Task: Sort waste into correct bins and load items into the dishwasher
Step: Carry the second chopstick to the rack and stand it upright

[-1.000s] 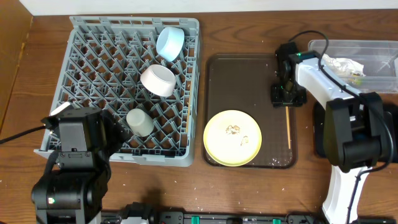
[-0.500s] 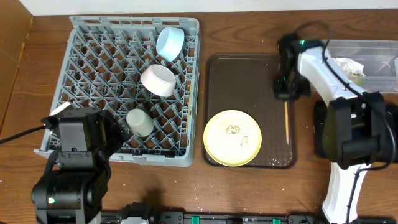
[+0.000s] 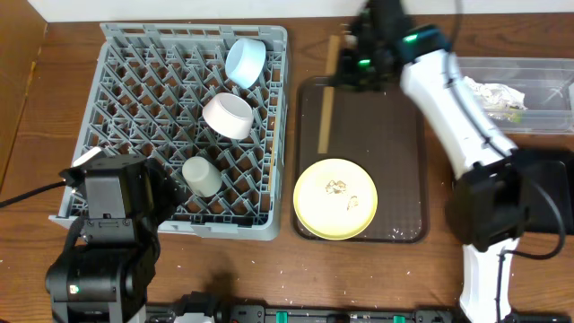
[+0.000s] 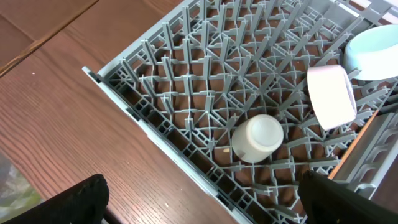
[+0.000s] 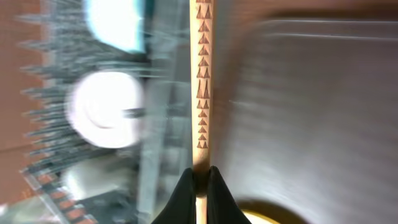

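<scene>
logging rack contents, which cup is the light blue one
The light blue cup at the far edge of the dish rack; the middle cup and the small cup are whitish.

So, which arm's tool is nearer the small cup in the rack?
Left. Left tool is by the cup at the rack's edge; right tool, at the tray's far edge.

The rack (image 3: 126,54) holding three cups (image 3: 228,116) sits left of the tray (image 3: 386,144), which carries the plate (image 3: 335,199).
</scene>
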You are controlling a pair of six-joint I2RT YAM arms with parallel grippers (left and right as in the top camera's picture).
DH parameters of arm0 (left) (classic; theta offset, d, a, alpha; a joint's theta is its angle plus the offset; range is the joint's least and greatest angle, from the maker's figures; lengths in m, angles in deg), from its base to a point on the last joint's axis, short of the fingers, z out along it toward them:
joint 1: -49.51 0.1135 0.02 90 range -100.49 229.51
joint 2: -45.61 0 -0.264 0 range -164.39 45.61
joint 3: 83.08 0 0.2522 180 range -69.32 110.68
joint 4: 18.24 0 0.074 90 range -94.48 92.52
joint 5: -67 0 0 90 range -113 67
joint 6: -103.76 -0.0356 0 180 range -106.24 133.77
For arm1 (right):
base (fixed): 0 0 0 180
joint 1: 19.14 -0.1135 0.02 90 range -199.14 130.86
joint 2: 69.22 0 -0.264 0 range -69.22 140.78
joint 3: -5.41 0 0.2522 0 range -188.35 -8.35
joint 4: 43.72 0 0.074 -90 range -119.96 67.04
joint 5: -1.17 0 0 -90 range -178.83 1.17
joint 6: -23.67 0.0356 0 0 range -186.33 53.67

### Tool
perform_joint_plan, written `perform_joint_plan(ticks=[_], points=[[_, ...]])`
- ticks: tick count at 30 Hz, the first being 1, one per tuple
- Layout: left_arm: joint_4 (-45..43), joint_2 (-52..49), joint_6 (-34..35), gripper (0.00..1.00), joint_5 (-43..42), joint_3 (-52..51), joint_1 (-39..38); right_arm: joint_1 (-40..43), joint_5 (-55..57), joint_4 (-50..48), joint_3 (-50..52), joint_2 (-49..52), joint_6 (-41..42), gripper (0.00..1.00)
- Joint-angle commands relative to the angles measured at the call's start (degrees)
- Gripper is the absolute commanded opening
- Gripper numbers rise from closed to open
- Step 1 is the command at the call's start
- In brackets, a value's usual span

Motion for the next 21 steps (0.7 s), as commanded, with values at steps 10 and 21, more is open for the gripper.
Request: perform_joint_plan(ticks=[10, 21], points=[[0.2, 0.0, 0.0, 0.98, 0.5, 0.6, 0.2, -18.3, 17.1, -9.5, -0.2, 0.9, 12.5, 0.02], [0.2, 0.0, 0.0, 0.98, 0.5, 0.6, 0.2, -17.2, 17.2, -8.2, 0.1, 1.0, 9.5, 0.44]])
